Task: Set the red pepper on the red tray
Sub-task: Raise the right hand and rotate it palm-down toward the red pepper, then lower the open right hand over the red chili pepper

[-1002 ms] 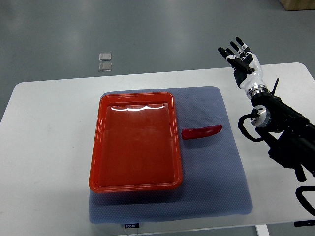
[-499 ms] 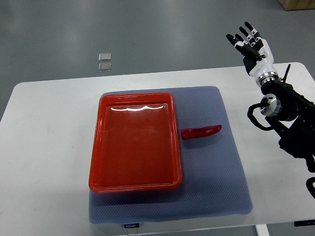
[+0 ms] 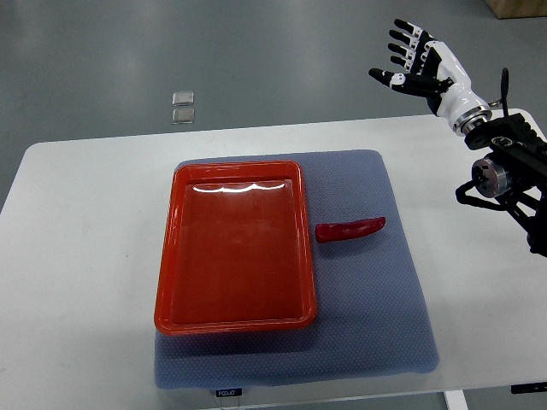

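A red pepper lies flat on the blue mat, just right of the red tray, apart from its rim. The tray holds nothing. My right hand is raised beyond the table's far right edge, well above and right of the pepper, with fingers spread and nothing in them. Its dark forearm comes in from the right edge. No left arm shows.
The white table carries the mat. Two small clear squares lie on the grey floor beyond the far edge. A cardboard box corner shows at top right.
My right hand has risen and swung farther away and right, turning its palm leftward, still with spread fingers. The pepper and tray have stayed put.
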Tool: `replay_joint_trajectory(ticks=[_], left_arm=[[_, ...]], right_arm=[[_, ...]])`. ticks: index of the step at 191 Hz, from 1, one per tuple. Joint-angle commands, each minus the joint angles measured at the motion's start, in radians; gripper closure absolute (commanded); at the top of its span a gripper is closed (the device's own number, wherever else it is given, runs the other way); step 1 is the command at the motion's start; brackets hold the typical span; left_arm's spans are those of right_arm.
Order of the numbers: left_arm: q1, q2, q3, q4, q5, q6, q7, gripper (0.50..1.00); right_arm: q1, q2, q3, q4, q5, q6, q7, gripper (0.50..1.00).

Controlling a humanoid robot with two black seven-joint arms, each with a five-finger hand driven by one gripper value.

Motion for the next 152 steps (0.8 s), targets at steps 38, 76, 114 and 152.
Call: replay_joint_trajectory(ticks=[38, 76, 114, 152], left_arm=[[0.000, 0.000, -0.001, 0.000, 0.000, 0.000, 0.001, 0.500], [0.000, 0.000, -0.001, 0.000, 0.000, 0.000, 0.001, 0.500], [0.000, 0.000, -0.001, 0.000, 0.000, 0.000, -0.001, 0.500], [0.000, 0.000, -0.001, 0.000, 0.000, 0.000, 0.001, 0.500]], right_arm=[[0.181, -0.159, -0.376, 0.138, -0.173, 0.001, -0.026, 0.589], [0.351, -0.205, -0.594, 0.175, -0.274, 0.036, -0.163, 0.591], [0.424, -0.251, -0.709, 0.307, -0.416, 0.102, -0.182, 0.591], [0.468, -0.271, -0.825, 0.377, -0.651, 0.121, -0.182, 0.593]])
